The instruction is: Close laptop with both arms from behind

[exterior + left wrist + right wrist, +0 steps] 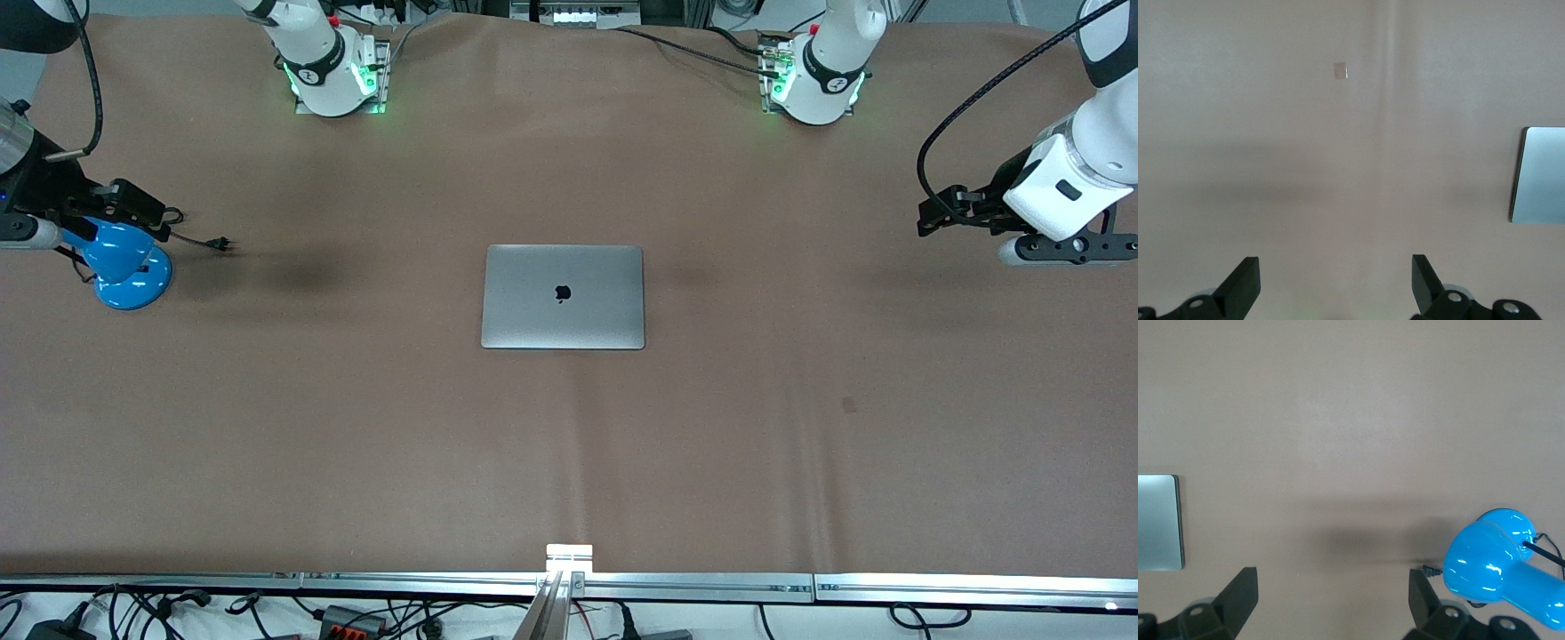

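The space-grey laptop lies shut and flat in the middle of the brown table, lid up with the black apple logo showing. Its edge shows in the left wrist view and in the right wrist view. My left gripper hangs open and empty over bare table toward the left arm's end, well apart from the laptop; it also shows in the left wrist view. My right gripper hangs open and empty toward the right arm's end, over a blue object; it also shows in the right wrist view.
A glossy blue object with a round base stands under the right gripper, its black cord and plug lying on the table; it also shows in the right wrist view. A small dark patch marks the cloth. A metal rail edges the table.
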